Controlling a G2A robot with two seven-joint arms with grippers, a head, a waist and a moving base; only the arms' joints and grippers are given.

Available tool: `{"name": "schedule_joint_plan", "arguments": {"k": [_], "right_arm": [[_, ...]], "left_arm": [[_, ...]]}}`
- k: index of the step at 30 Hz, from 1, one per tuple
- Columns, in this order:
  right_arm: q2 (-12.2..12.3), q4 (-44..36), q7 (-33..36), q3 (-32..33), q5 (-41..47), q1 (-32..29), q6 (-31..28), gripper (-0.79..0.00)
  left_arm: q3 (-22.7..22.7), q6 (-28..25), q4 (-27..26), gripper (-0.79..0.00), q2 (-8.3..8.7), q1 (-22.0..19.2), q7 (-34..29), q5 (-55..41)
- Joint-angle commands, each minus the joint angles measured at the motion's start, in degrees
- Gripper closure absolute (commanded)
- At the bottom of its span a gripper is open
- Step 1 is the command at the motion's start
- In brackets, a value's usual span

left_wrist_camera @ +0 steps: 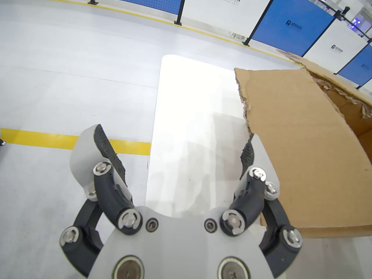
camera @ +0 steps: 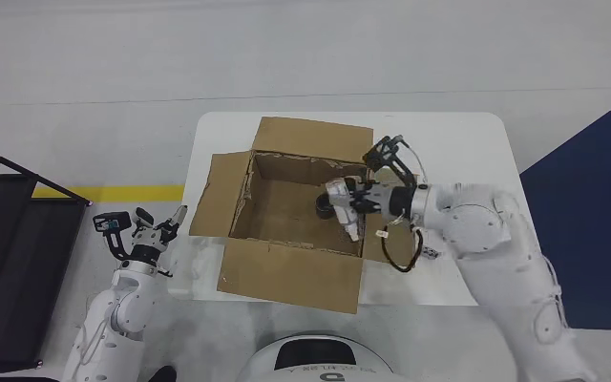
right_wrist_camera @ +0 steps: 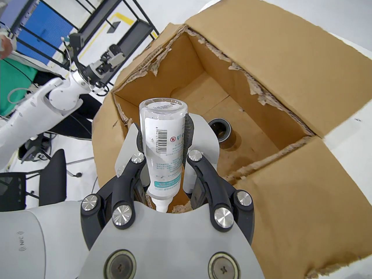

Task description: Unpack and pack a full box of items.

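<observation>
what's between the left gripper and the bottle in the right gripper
The side flap and wall of the cardboard box, seen in the top view.

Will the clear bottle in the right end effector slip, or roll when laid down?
The bottle looks smooth and round, so it may slip in the right end effector and would probably roll if laid flat. It seems rigid plastic, hardly fragile.
</observation>
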Motion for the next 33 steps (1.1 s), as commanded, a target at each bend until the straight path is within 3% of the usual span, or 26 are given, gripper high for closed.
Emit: {"name": "schedule_joint_plan", "arguments": {"k": [1, 6, 13, 15, 17, 25, 33], "right_arm": [[-0.26, 0.99, -0.71, -3.38, -4.16, 1.16, -0.25, 0.000], [-0.95, 1.72, -4.07, -9.81, -12.69, 1.99, 0.52, 0.000], [-1.43, 1.54, -5.38, -13.99, -18.01, 2.32, 1.80, 0.000], [-1.51, 1.71, -5.27, -14.41, -18.82, 2.53, 2.62, -0.243], [-1.61, 1.59, -4.57, -14.52, -18.44, 2.86, 3.79, -0.785], [-0.52, -2.80, -2.00, -5.76, -12.77, 1.87, 5.65, -0.785], [1.71, -5.20, -2.60, 17.27, 1.44, -4.99, 4.91, -0.785]], "left_arm": [[0.00, 0.00, 0.00, -0.785, 0.00, 0.00, 0.00, 0.00], [0.00, 0.00, 0.00, -0.785, 0.00, 0.00, 0.00, 0.00], [0.00, 0.00, 0.00, -0.785, 0.00, 0.00, 0.00, 0.00], [0.00, 0.00, 0.00, -0.785, 0.00, 0.00, 0.00, 0.00], [0.00, 0.00, 0.00, -0.785, 0.00, 0.00, 0.00, 0.00], [0.00, 0.00, 0.00, -0.785, 0.00, 0.00, 0.00, 0.00], [0.00, 0.00, 0.00, -0.785, 0.00, 0.00, 0.00, 0.00]]}}
